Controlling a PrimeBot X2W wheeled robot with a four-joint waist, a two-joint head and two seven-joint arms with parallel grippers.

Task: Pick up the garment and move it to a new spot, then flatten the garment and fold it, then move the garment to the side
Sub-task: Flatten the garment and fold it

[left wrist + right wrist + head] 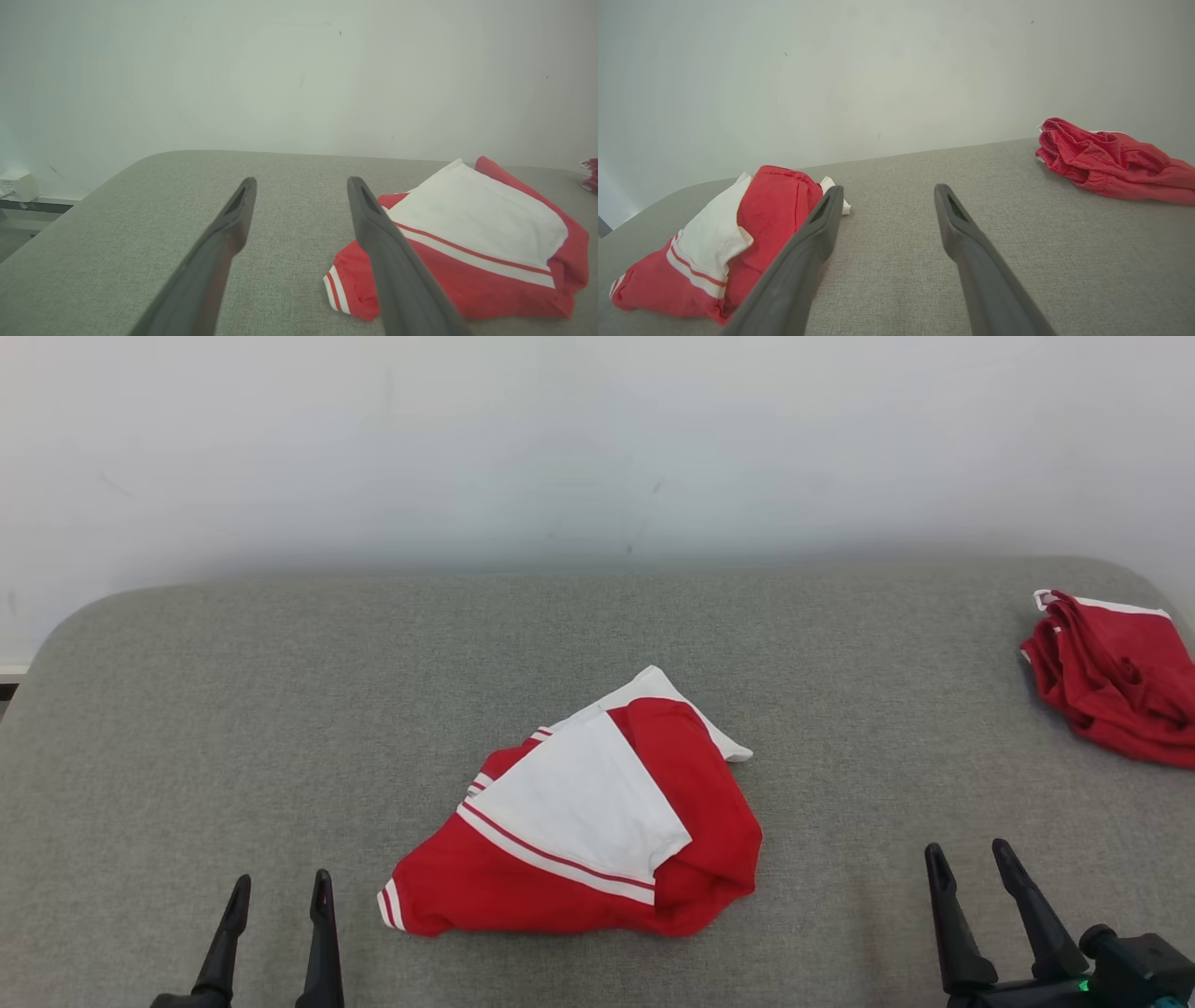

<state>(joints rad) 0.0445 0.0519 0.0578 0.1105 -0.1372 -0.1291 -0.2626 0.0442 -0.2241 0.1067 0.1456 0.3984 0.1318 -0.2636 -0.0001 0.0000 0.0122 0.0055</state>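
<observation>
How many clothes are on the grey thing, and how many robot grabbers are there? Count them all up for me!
Clothes: 2, the red and white garment in the middle and the red garment at the far right.
Grabbers: 2, the left gripper and the right gripper, both open and holding nothing.
Total: 4

A grey, fabric-covered counter (280, 709) with rounded far corners carries two pieces of clothing. A red-and-white garment (579, 821), loosely bunched with a white panel uppermost and striped trim showing at its hem, lies near the middle of the counter, closer to the near edge. A crumpled red garment (1111, 691) with thin white edging lies well apart at the right edge, near the far right corner.
</observation>
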